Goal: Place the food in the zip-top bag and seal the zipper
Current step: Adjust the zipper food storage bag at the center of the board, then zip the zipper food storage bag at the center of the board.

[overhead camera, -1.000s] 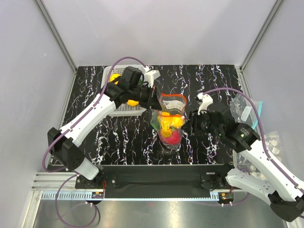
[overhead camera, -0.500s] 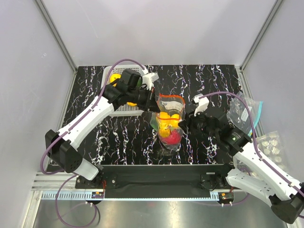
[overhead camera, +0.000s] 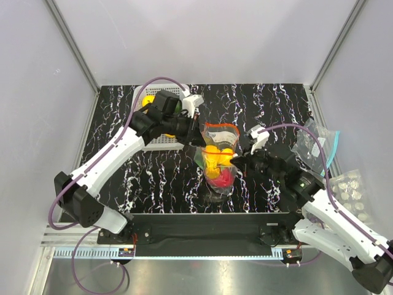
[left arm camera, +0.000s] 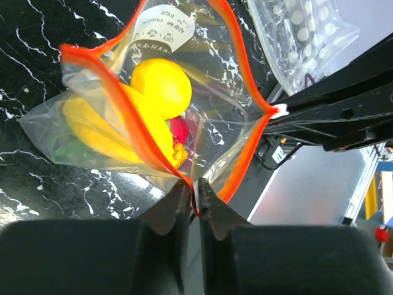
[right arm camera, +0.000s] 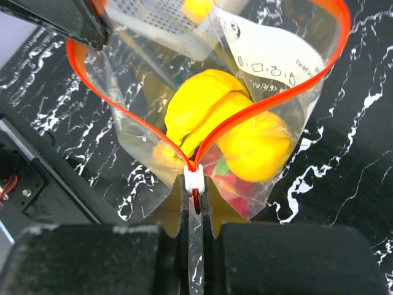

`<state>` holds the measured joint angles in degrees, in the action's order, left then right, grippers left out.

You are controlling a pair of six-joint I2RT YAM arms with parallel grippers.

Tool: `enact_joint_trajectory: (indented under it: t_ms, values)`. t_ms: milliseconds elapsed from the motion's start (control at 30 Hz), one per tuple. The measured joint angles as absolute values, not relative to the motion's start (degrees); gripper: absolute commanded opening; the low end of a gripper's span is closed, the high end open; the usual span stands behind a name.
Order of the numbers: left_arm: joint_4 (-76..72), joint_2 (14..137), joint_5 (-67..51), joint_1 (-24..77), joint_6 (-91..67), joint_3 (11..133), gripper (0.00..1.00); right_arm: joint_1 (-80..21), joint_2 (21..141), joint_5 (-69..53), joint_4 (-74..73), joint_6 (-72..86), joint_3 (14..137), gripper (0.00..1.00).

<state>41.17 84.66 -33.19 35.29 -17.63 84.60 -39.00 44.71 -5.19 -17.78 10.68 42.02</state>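
Observation:
The zip-top bag (overhead camera: 218,161) hangs between my two grippers over the middle of the table, its mouth spread open. The food sits inside it: a banana bunch (left arm camera: 101,126), a round yellow fruit (left arm camera: 161,85) and a pink-red dragon fruit (left arm camera: 179,130). My left gripper (left arm camera: 195,198) is shut on one end of the red-orange zipper (left arm camera: 132,114). At the other end my right gripper (right arm camera: 194,201) is shut on the zipper strip just behind the white slider tab (right arm camera: 194,179). In the top view the left gripper (overhead camera: 199,137) is at the bag's far left and the right gripper (overhead camera: 236,161) at its right.
A white mesh basket (overhead camera: 161,139) with a yellow fruit (overhead camera: 148,100) stands at the back left, under the left arm. A clear bag with a teal edge (overhead camera: 317,146) and a bubbled sheet (overhead camera: 351,190) lie at the right edge.
My right gripper has moved left to the bag and closed on the zipper at the slider tab. The left gripper has kept its hold on the other end.

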Motion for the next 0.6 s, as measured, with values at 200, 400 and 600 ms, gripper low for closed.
enact_joint_trajectory:
  t_ms: [200, 400, 600]
  values:
    - [42.85, 80.84, -30.83, 35.29, -16.16, 83.74, 0.86, -39.03, 39.75, -7.68, -17.43, 10.72, 41.65, 0.0]
    - [44.38, 72.14, -24.05, 36.73, -14.57, 83.11, 0.99, -39.03, 40.66, -14.44, -17.39, 11.14, 41.65, 0.0]
    - [37.65, 64.42, -23.7, 39.83, -8.34, 81.54, 0.98, -39.05, 41.3, -22.02, -19.09, 11.38, 42.83, 0.0]
